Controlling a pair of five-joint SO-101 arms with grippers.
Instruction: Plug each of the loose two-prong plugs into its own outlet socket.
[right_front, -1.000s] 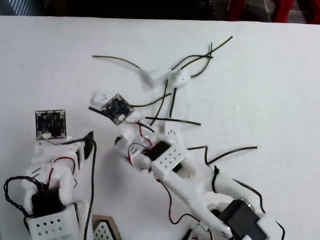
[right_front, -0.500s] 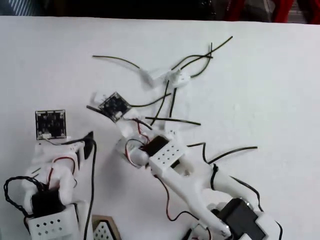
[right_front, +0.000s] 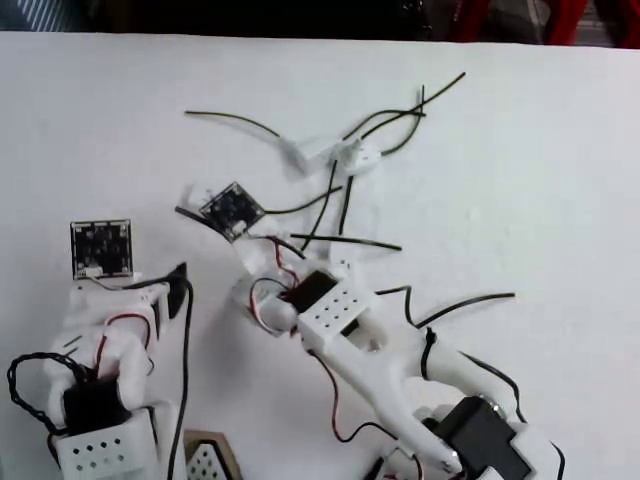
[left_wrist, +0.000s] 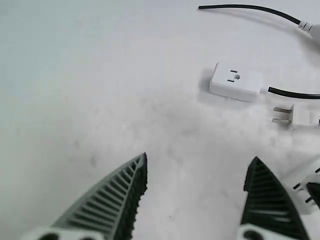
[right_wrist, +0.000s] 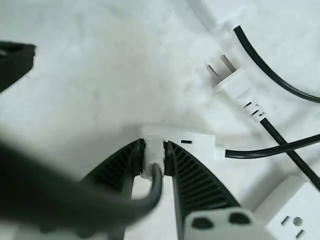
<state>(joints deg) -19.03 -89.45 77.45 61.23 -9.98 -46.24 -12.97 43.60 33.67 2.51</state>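
The left gripper (left_wrist: 199, 167) hangs low and spread wide, while the right gripper (right_wrist: 154, 150) is pinched tight on a plug (right_wrist: 153, 161).

Tangled cords (right_front: 350, 241) bar the middle; bare table (right_front: 560, 150) lies rightward.

Looks steeply down from high over the near side, taking in the white table (right_front: 540, 150) out to its far edge. Sits low on the left wrist, facing out between the spread fingers of the left gripper (left_wrist: 200, 159) toward an outlet socket (left_wrist: 235, 82). Hangs very close on the right wrist, behind the right gripper (right_wrist: 153, 145) pinched on a plug (right_wrist: 151, 159), sharing mid-table's black cords (right_front: 350, 242) with the high view.
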